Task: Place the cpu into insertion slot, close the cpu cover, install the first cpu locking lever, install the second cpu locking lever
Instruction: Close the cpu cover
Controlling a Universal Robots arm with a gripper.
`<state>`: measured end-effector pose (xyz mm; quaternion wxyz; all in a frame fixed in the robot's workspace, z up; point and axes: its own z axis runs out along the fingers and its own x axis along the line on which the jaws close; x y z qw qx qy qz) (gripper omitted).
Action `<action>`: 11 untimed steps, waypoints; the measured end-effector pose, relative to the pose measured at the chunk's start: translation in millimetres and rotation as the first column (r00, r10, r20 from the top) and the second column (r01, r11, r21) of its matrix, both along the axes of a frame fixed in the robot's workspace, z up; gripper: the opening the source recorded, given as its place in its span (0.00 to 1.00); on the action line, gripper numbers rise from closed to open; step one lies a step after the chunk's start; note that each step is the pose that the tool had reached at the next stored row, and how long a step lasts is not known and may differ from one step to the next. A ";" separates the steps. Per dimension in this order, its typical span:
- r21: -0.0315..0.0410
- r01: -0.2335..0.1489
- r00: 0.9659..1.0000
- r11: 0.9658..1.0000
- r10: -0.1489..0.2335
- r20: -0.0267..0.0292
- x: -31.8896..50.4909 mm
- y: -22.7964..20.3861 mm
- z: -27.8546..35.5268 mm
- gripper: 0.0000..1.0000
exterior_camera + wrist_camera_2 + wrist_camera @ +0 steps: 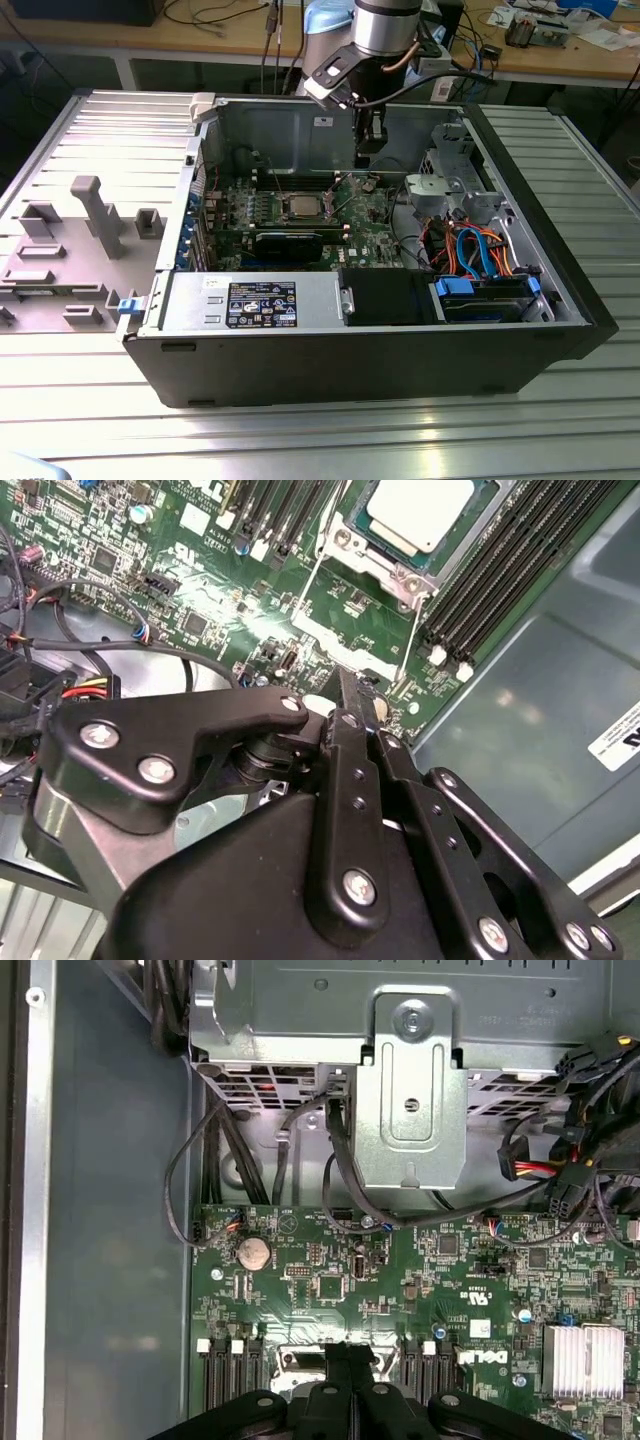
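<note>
The cpu [420,510] lies in the insertion slot [303,207] of the green motherboard, its silvery top facing up. The cpu cover [345,540] stands open on the side toward my gripper, and the chip lies uncovered. The open cover's two thin side bars run from the socket's corners toward my gripper. My gripper [366,160] hangs above the board, off the socket toward the exterior view's right. Its black fingers [348,695] [345,1360] are pressed together with nothing between them.
Long memory slots [500,570] flank the socket. A metal drive cage [410,1090] with black cables [340,1180] stands beyond the board's edge. A black card [288,243] and a power supply [250,300] lie nearer the front. A grey fixture tray [80,240] sits outside the case.
</note>
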<state>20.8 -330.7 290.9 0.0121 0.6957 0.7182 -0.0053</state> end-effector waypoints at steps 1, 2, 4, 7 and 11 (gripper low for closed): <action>0.000 0.000 1.000 1.000 0.000 0.000 0.4 0.1 -0.1 0.11; 0.000 0.000 1.000 1.000 0.000 0.000 0.8 0.3 -0.2 0.11; 0.000 0.000 1.000 1.000 0.000 0.000 1.4 0.4 -0.3 0.11; 0.000 0.000 1.000 1.000 0.000 0.000 2.5 0.8 -0.8 0.11; -0.001 0.000 1.000 1.000 0.000 0.000 3.7 1.4 -1.3 0.11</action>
